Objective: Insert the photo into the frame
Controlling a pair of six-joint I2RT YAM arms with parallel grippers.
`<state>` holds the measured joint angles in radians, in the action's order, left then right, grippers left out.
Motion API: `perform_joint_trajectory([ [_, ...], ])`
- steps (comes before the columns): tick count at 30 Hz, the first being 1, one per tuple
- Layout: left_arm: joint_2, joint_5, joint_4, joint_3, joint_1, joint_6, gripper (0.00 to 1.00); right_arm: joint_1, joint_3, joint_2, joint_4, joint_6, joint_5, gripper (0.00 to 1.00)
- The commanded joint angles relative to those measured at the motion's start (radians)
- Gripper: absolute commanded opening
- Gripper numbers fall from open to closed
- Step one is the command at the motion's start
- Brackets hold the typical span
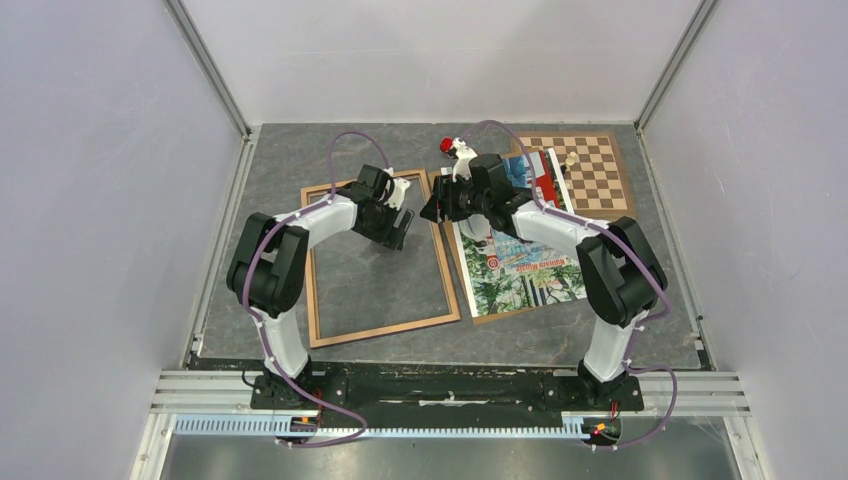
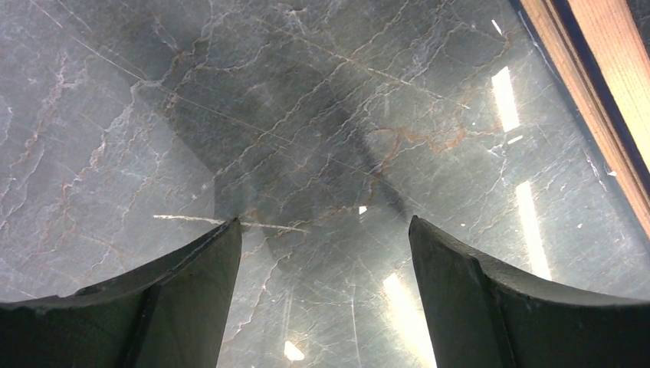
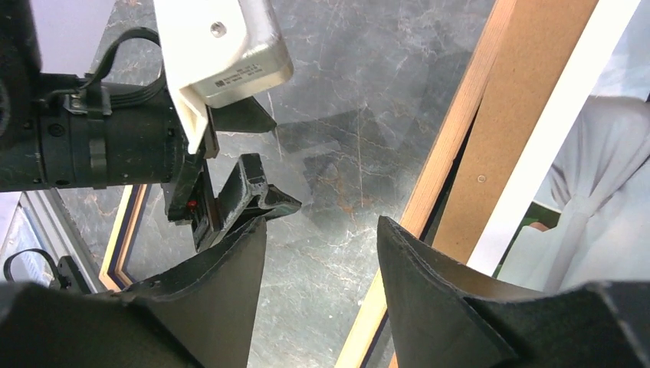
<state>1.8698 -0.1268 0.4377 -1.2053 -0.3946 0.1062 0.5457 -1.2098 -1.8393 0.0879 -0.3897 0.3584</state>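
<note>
The frame (image 1: pixel 312 270), thin light wood, lies flat left of centre, and its pane reflects the lights. My left gripper (image 1: pixel 398 235) hovers over the frame's upper inside, open, with only the reflective pane below it (image 2: pixel 326 222). The frame's bar (image 2: pixel 605 69) crosses that view's upper right corner. The photo (image 1: pixel 520 265) lies face up just right of the frame. My right gripper (image 1: pixel 432 210) is open and empty (image 3: pixel 322 222) at the frame's right bar (image 3: pixel 452 153). The right wrist view also shows the photo's white border (image 3: pixel 571 123) and my left gripper (image 3: pixel 230 192).
A brown fibreboard panel (image 3: pixel 521 107) lies under the photo, beside the frame's right bar. A wooden chessboard (image 1: pixel 592 172) sits at the back right with a white piece (image 1: pixel 570 158) on it. A small red-topped object (image 1: pixel 447 145) stands behind the right gripper. Walls close three sides.
</note>
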Motion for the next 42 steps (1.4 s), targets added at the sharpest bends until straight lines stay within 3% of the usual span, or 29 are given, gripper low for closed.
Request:
perform_joint_trajectory([
  [1, -0.043, 0.034, 0.023, -0.023, -0.003, 0.014, 0.87, -0.003, -0.013, 0.060, 0.012, 0.059, -0.026, 0.59],
  [10, -0.109, 0.066, 0.022, -0.031, -0.003, 0.035, 0.88, -0.003, 0.017, 0.106, 0.018, 0.110, -0.065, 0.73],
  [19, -0.207, 0.164, 0.029, 0.010, 0.011, 0.063, 0.89, -0.001, 0.047, 0.168, 0.016, 0.172, -0.104, 0.98],
  [24, -0.288, 0.217, 0.058, 0.043, 0.074, 0.062, 0.93, -0.003, 0.060, 0.196, 0.015, 0.218, -0.090, 0.98],
  [32, -0.386, 0.187, 0.183, 0.050, 0.267, 0.054, 0.96, -0.003, 0.158, 0.255, 0.048, 0.288, -0.052, 0.98],
  [42, -0.310, 0.104, 0.271, 0.076, 0.428, -0.017, 0.95, -0.003, 0.265, 0.330, 0.087, 0.353, -0.044, 0.98],
])
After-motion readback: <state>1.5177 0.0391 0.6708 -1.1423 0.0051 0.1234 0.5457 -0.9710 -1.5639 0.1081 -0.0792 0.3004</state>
